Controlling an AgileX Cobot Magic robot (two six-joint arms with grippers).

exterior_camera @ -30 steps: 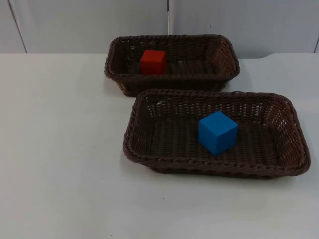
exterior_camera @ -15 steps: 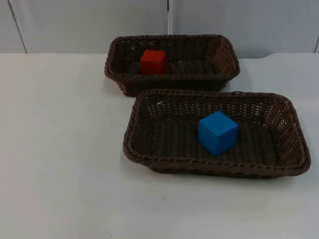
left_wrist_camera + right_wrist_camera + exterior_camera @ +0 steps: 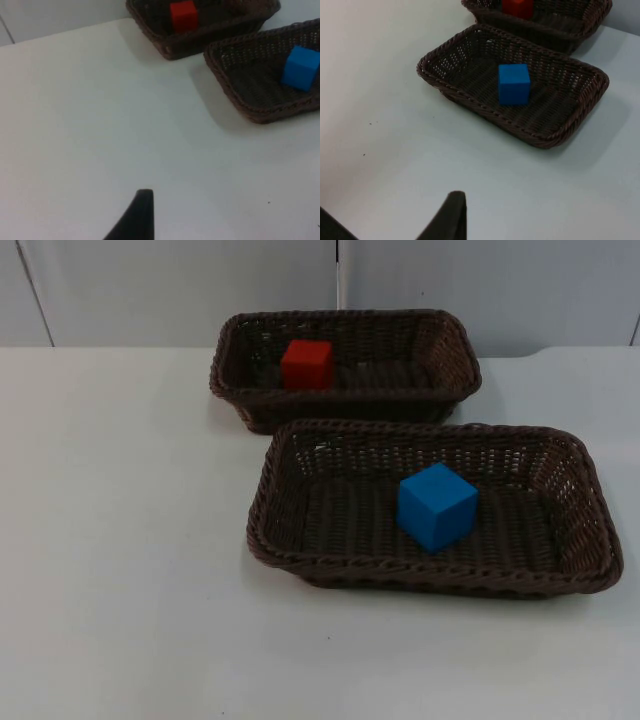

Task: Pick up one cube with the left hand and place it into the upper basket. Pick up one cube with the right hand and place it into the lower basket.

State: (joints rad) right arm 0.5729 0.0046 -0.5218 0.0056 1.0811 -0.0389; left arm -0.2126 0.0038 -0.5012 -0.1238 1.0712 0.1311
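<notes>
Baskets: two brown woven rectangular, upper basket point(image 3: 345, 365) holds red cube point(image 3: 307, 364), lower basket point(image 3: 430, 508) holds blue cube point(image 3: 436, 505) | surface point(image 3: 120, 540) white, smooth | left hand point(image 3: 137, 217), right hand point(image 3: 450, 217): one black fingertip left, two right, above bare surface, opening cannot be told, nothing held.

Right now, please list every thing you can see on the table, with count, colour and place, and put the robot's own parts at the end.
upper basket: one, dark brown wicker, at the far side of the table, near the wall.
lower basket: one, dark brown wicker, nearer the camera, close in front of the upper one.
red cube: one, red, inside the upper basket, toward its left end.
blue cube: one, blue, inside the lower basket, near its middle.
table: one, white, under both baskets.
wall: one, grey, behind the table.
left gripper: black fingertip, back over bare table, waiting.
right gripper: two black fingertips, back over bare table, waiting.
</notes>
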